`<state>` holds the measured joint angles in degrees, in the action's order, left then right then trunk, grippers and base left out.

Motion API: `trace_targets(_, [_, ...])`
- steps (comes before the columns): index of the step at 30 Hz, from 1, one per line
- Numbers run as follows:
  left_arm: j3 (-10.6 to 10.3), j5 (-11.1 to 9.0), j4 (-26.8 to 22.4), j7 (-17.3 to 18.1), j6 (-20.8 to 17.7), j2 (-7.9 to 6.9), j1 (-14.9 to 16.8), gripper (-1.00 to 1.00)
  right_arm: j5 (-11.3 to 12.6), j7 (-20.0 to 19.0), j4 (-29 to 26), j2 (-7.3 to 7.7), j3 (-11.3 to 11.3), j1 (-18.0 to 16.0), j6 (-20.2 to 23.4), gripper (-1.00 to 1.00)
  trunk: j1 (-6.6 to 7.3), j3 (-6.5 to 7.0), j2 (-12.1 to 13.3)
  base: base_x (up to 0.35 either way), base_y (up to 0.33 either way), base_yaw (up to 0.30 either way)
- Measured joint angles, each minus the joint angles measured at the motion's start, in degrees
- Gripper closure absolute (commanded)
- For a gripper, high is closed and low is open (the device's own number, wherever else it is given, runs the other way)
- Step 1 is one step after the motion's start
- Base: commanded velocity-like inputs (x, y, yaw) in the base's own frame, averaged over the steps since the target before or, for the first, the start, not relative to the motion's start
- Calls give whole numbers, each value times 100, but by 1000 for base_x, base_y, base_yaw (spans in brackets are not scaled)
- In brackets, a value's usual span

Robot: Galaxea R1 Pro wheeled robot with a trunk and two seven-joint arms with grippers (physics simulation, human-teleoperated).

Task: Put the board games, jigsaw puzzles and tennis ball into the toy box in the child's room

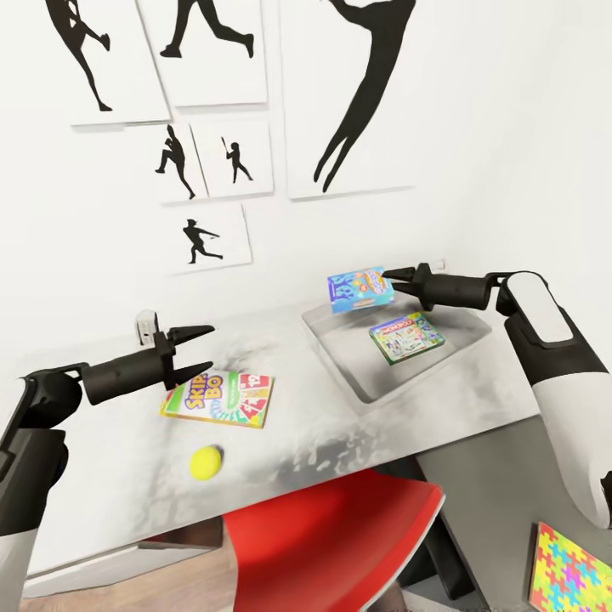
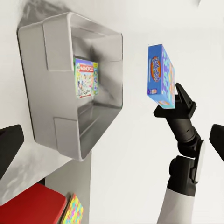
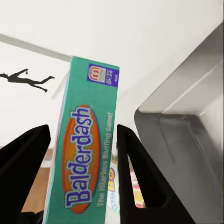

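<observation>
My right gripper [image 1: 389, 281] is shut on the blue Balderdash board game [image 1: 360, 289], which hangs above the far left corner of the light grey toy box [image 1: 340, 361]. In the right wrist view the Balderdash box [image 3: 86, 154] sits between both fingers [image 3: 140, 172]. A Monopoly board game [image 1: 406, 337] lies flat inside the toy box. The Skip-Bo board game [image 1: 219, 399] rests on the white table [image 1: 323, 416]. My left gripper [image 1: 202, 349] hovers open just above its left edge. The tennis ball [image 1: 205, 462] lies near the table's front edge. A colourful jigsaw puzzle [image 1: 569, 568] lies lower down at the right.
A red chair [image 1: 331, 535] is tucked under the table's front edge. The wall behind carries black silhouette pictures [image 1: 219, 234]. A lower grey surface [image 1: 476, 476] lies right of the table. In the left wrist view, the toy box [image 2: 70, 135] and the held Balderdash box [image 2: 161, 74] appear.
</observation>
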<state>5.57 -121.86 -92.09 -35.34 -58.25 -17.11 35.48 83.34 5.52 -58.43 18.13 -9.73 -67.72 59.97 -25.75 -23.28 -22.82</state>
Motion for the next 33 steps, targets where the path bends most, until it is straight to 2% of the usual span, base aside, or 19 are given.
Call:
trace_targets(10, [20, -1, 1, -1, -1, -17, -23, -100, 1, 6, -4, 1, -3, -1, 0, 100, 0, 0, 0, 0, 0, -140])
trace_targets(22, [26, -2, 1, -1, -5, -25, -36, -100, -1, 20, 3, -50, -68, 2, 0, 100, 0, -10, 0, 0, 0, -20])
trace_targets(33, [27, -5, 1, -1, -7, -29, -37, -100, -19, 30, 61, -76, -100, 2, 0, 100, 0, -93, 0, 0, 0, -2])
